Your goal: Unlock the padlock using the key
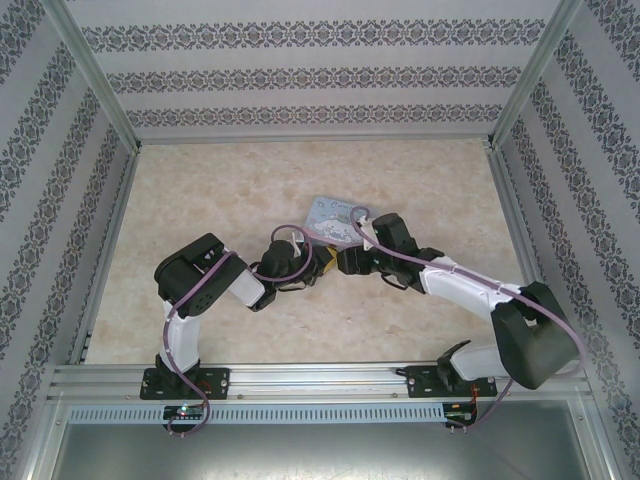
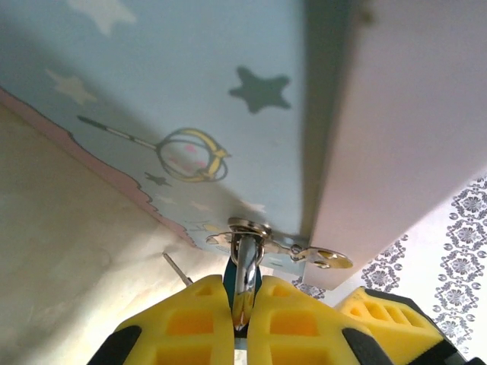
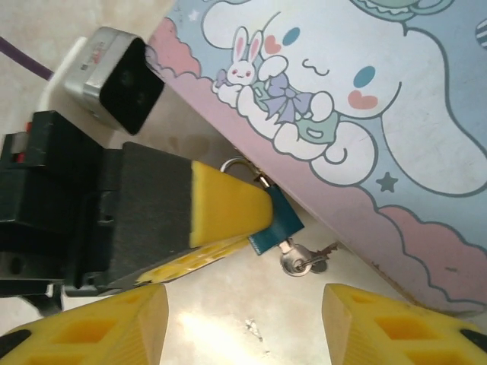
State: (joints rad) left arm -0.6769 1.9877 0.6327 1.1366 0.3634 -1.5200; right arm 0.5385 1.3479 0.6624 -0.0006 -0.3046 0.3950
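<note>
From above, the left gripper and right gripper are seen meeting beside the tin. At the left wrist, the padlock is clamped in closed fingers against the tin. At the right wrist, wide, empty jaws are aimed at the key, apparently inserted; pinching and turning it is judged next.

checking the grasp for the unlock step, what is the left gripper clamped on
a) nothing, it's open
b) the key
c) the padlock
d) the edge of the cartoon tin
c: the right wrist view shows the left gripper shut on the teal body of the padlock.
</note>
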